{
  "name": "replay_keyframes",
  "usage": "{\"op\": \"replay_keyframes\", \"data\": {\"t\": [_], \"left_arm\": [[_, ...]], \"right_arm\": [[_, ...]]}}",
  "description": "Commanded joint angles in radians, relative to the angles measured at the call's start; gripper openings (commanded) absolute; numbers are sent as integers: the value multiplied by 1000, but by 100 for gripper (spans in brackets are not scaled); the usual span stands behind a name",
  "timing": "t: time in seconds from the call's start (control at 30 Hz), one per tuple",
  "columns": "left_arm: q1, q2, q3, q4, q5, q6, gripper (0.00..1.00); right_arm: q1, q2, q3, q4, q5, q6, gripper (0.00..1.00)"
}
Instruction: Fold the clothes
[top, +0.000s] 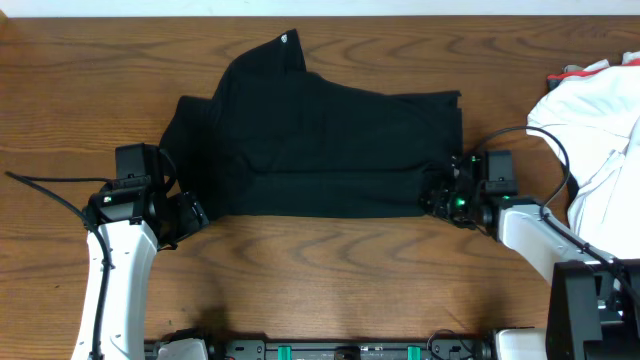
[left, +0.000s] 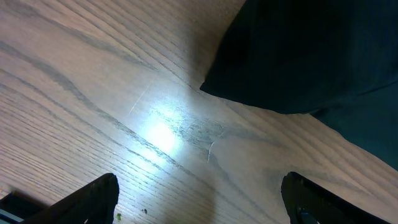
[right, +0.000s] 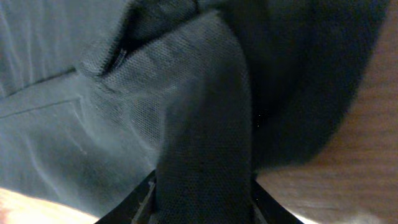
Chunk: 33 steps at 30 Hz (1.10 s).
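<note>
Black shirt (top: 320, 140) is lying spread across the middle of the tabletop (top: 330, 290). My right tool (right: 202, 205) is pinched down on a ridge of fabric at the shirt's near right corner. My left tool (left: 199, 202) is wide open with nothing in it, over bare wood just beside the near left corner. My worry is that the pinch looks bulky, so it could slip out on a lift. And if only the right side pulls, the shirt probably drags and bunches instead of folding.
</note>
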Motion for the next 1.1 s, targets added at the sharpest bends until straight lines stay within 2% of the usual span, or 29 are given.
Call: {"op": "replay_keyframes", "data": {"t": [0.0,0.13,0.27,0.5,0.6,0.7,0.9,1.07], "left_arm": [[5,0,16,-3,-5,-1,85],[5,0,14,-3,-5,-1,86],[5,0,4,4,-5,3,85],[5,0,1,7,-5,3,85],[5,0,1,6,-5,3,85],[5,0,1,6,-5,2,85],[5,0,1,3,-5,2,85],[5,1,0,32,-5,32,86]], "right_arm": [[-59,2,-20,-77,46,-61,39],[-112,-10,-20,-138,51,-105,38],[-128,-10,-20,-142,50,-108,29],[-128,-10,-20,-134,50,-115,27],[-128,-10,-20,-132,49,-116,32],[-128,-10,-20,-133,49,-123,44],[-128,-10,-20,-141,49,-123,52],[-128,-10,-20,-142,49,-123,54]]}}
